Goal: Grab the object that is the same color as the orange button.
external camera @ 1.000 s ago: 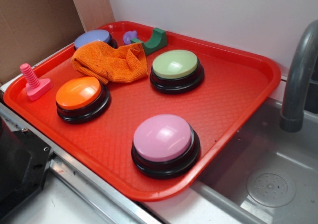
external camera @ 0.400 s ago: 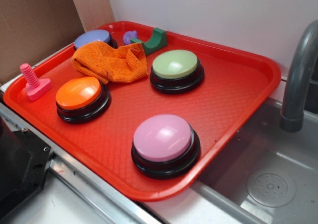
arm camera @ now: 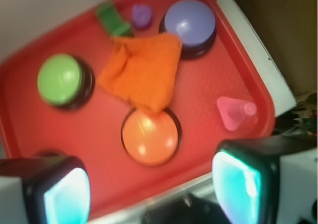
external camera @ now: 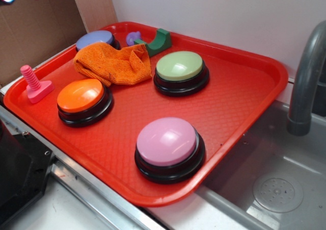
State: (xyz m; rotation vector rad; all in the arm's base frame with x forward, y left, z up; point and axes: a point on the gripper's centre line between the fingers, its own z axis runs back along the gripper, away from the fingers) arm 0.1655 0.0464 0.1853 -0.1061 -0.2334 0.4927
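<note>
while the pincer hangs agape above, the orange cloth lies untouched beside the orange button.

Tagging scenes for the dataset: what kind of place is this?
Likely a toy kitchen sink counter: a grey faucet over a basin with drain, beside a red tray of buttons.
</note>
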